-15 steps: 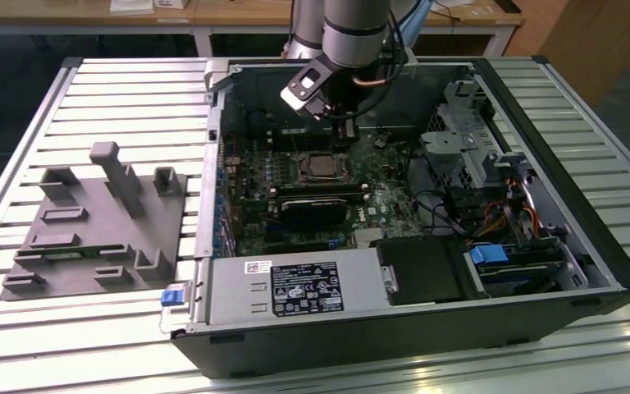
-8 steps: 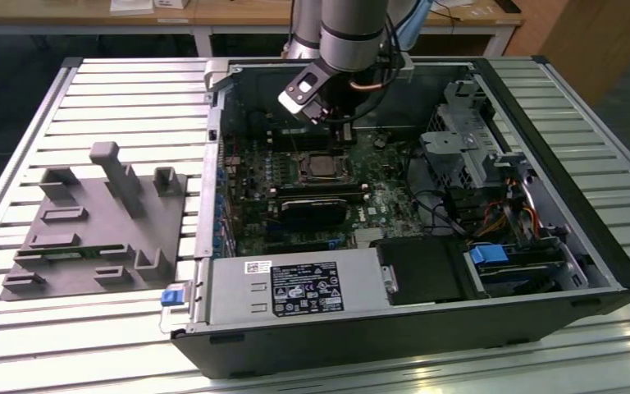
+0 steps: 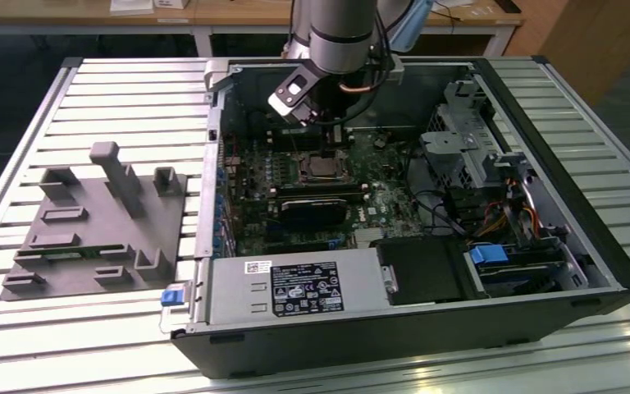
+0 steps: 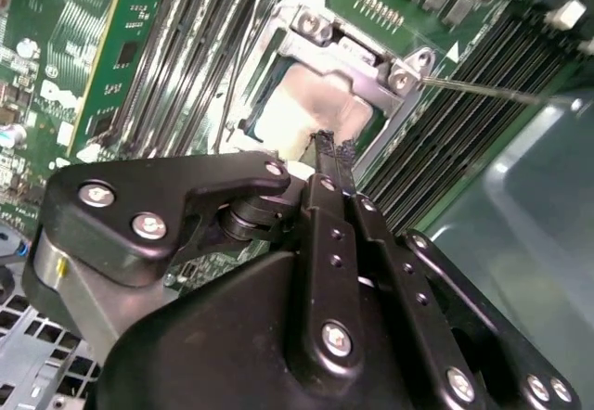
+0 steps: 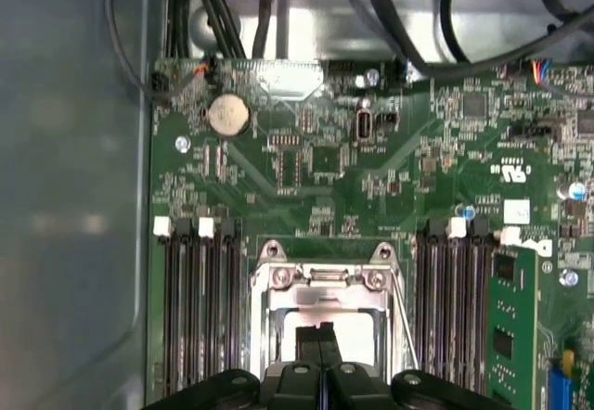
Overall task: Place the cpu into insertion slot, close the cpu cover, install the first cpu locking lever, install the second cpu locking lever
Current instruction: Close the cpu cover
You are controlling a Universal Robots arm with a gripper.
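In the open computer case (image 3: 577,205), my gripper (image 3: 317,123) hangs just above the insertion slot (image 3: 321,167) on the green motherboard. Both wrist views show the cpu (image 4: 306,104) (image 5: 357,326) lying in the slot, silver-grey top up. The silvery cpu cover (image 4: 348,44) (image 5: 320,280) lies down around it. My gripper (image 4: 325,141) (image 5: 320,336) is shut with nothing between the black fingers, its tip at the chip's edge. Whether it touches the chip I cannot tell. A thin wire locking lever (image 4: 483,88) (image 5: 405,317) runs along one side of the socket.
Long black memory slots (image 5: 200,308) flank the socket. A black card (image 3: 315,209) and the power supply (image 3: 293,287) lie nearer the case front, with a drive cage (image 3: 468,148) and cables on the exterior view's right. A grey fixture plate (image 3: 96,222) sits on the slatted table.
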